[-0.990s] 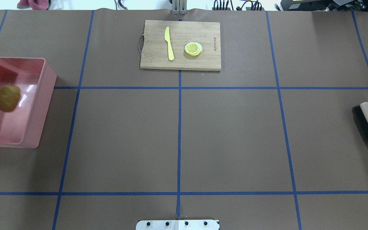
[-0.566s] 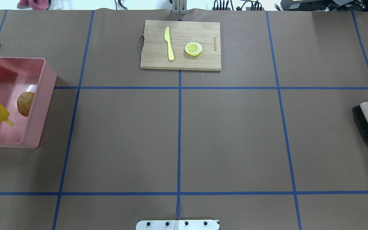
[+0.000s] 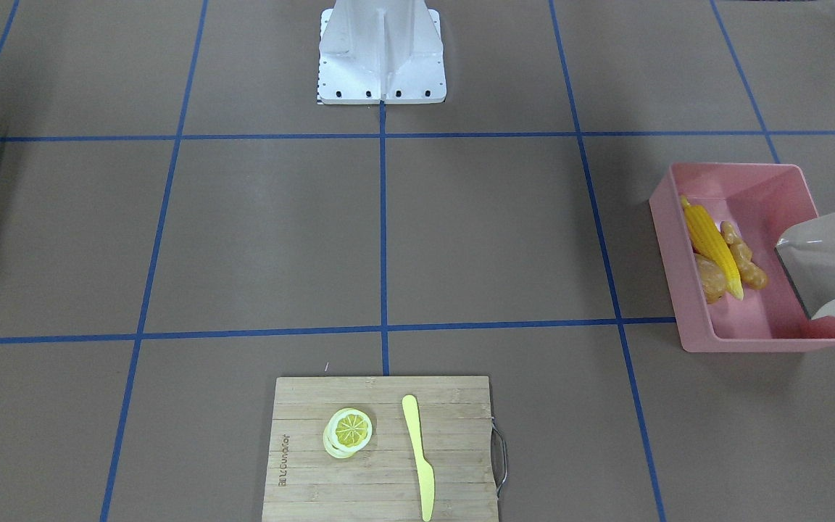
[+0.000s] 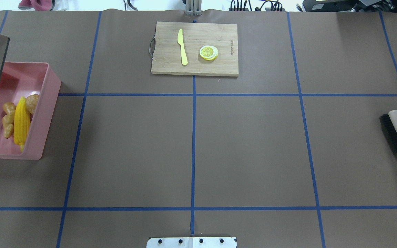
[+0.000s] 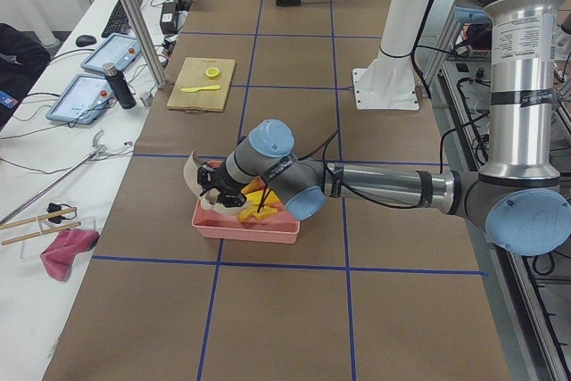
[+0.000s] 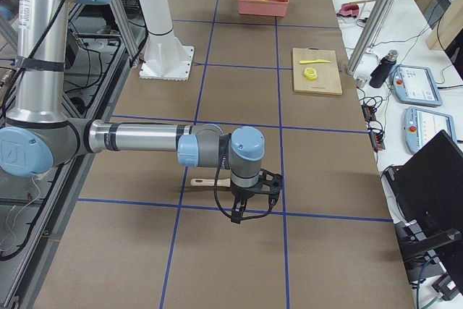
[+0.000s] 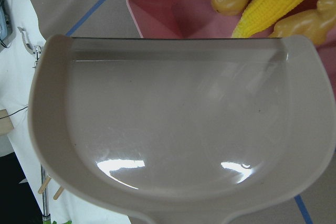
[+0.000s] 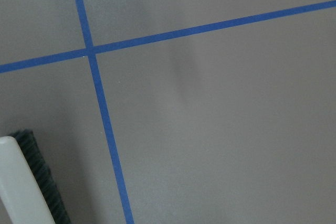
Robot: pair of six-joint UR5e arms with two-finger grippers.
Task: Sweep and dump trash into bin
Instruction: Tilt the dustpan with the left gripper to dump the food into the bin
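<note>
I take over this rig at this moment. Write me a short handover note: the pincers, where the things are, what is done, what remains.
Left pincer: at the dustpan, tilted over the bin; closed on the dustpan's handle.
Right pincer: low over the table, the brush lying beside it; open.
Things: corn cob, ginger root and potato all lie in the bin; the dustpan is empty.
Done: sweeping and dumping.
Left: probably only setting the dustpan down.
</note>
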